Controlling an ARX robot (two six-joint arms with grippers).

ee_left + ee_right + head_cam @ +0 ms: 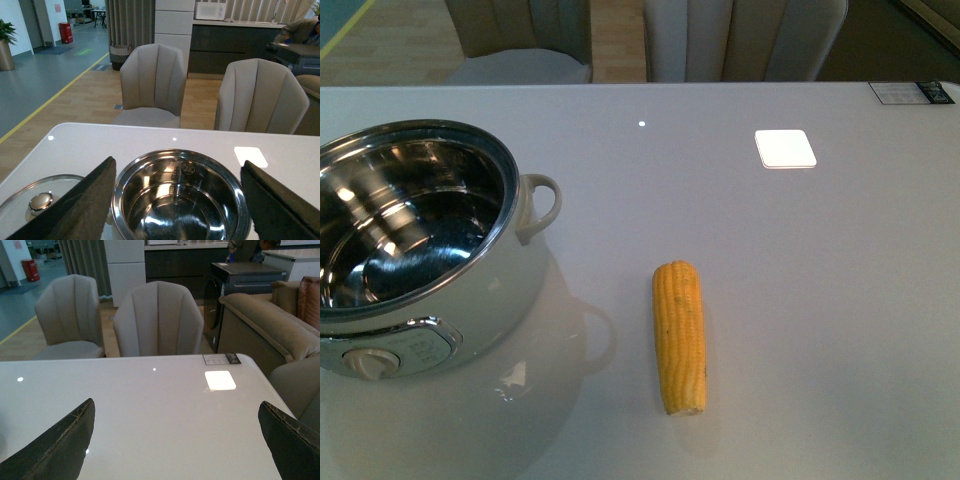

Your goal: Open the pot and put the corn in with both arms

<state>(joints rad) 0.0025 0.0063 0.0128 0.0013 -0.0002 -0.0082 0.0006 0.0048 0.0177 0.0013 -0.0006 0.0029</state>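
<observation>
Pot [515,285] stands uncovered at the table's [800,260] left, with the lid [30,195] flat beside it. Corn [680,335] lies right of the pot, apart. Left gripper [177,163] and right gripper [176,402] are spread wide, holding nothing.

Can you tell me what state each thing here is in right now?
Pot: open, steel bowl empty.
Lid: off, lying flat on the table beside the pot.
Corn: lying on the table, outside the pot, not held.
Left gripper: open, holding nothing.
Right gripper: open, holding nothing.
</observation>
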